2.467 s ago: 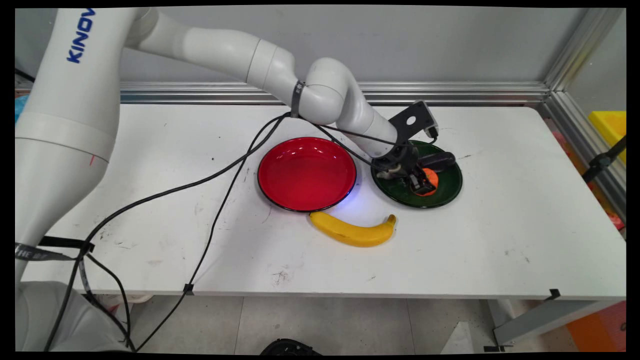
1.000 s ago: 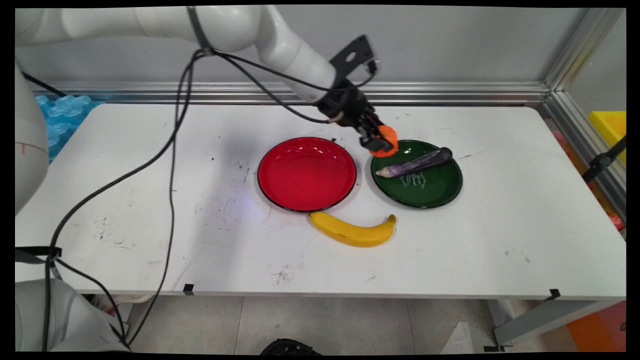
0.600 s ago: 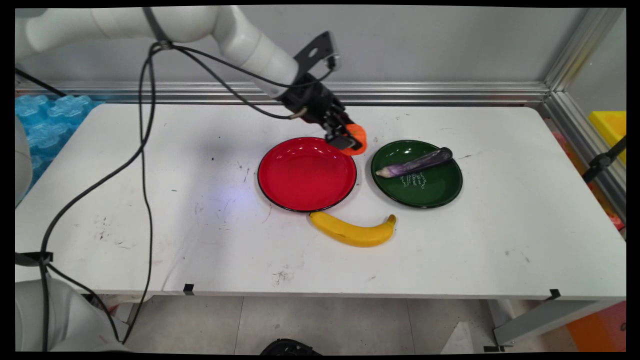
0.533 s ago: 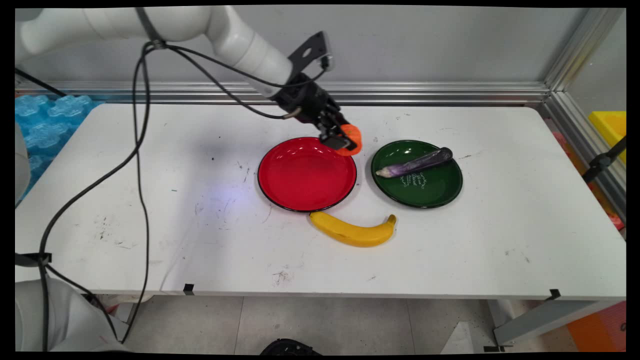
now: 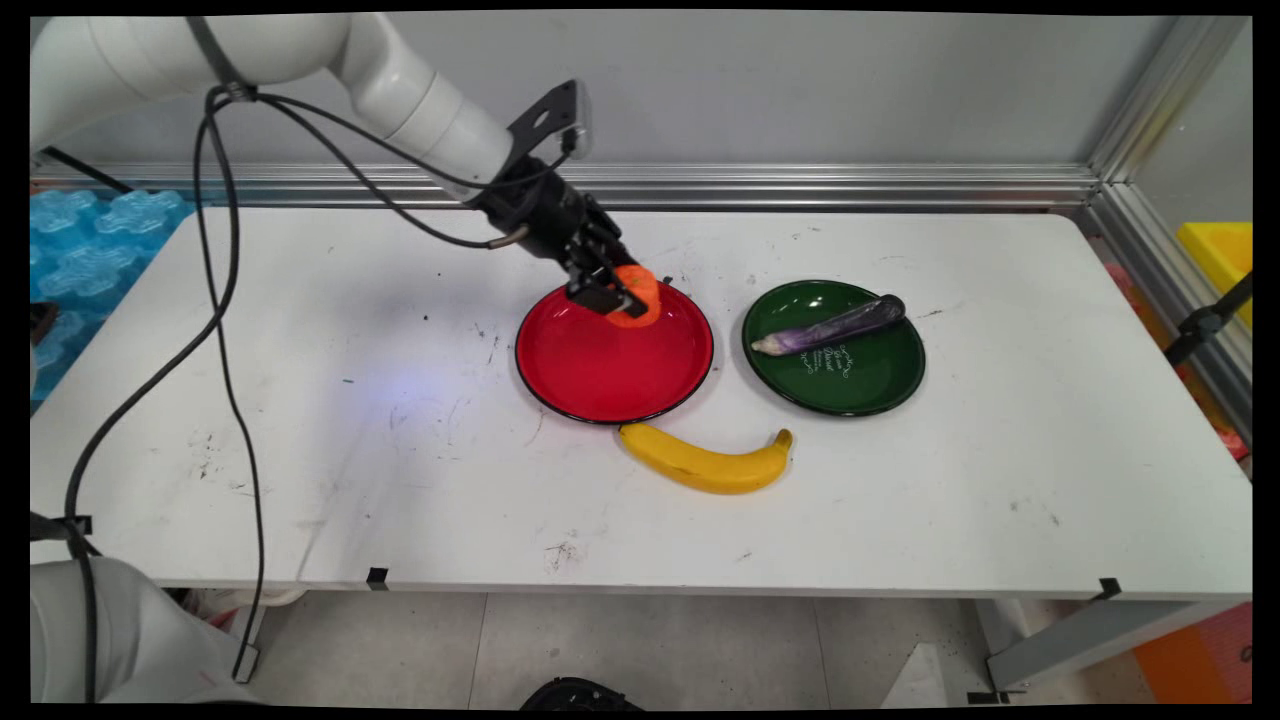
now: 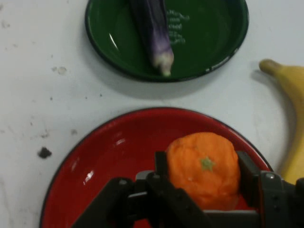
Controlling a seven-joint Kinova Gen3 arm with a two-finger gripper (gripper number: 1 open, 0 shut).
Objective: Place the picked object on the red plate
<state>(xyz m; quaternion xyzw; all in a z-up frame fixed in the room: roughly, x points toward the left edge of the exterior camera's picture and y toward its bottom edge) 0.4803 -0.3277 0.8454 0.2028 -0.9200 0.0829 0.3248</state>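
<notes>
My black gripper (image 5: 615, 293) is shut on an orange tangerine-like fruit (image 5: 640, 292), held above the far rim of the red plate (image 5: 600, 375). In the hand view the orange fruit (image 6: 203, 167) sits squeezed between the two fingers (image 6: 162, 167), with the gripper (image 6: 204, 173) over the red plate (image 6: 104, 175). To the right stands a green plate (image 5: 850, 385) with a purple eggplant (image 5: 830, 326) lying across it; the hand view shows the green plate (image 6: 209, 52) and eggplant (image 6: 154, 31) beyond the red one.
A yellow banana (image 5: 705, 462) lies on the white table (image 5: 300, 430) just in front of the two plates; its tip shows at the hand view's right edge as banana (image 6: 289, 85). Black cables (image 5: 225, 300) hang from the arm over the table's left part.
The gripper lifted the orange fruit off the green plate, uncovering the eggplant, and carried it left. It now hangs over the red plate's far rim, lower than half a second ago.
</notes>
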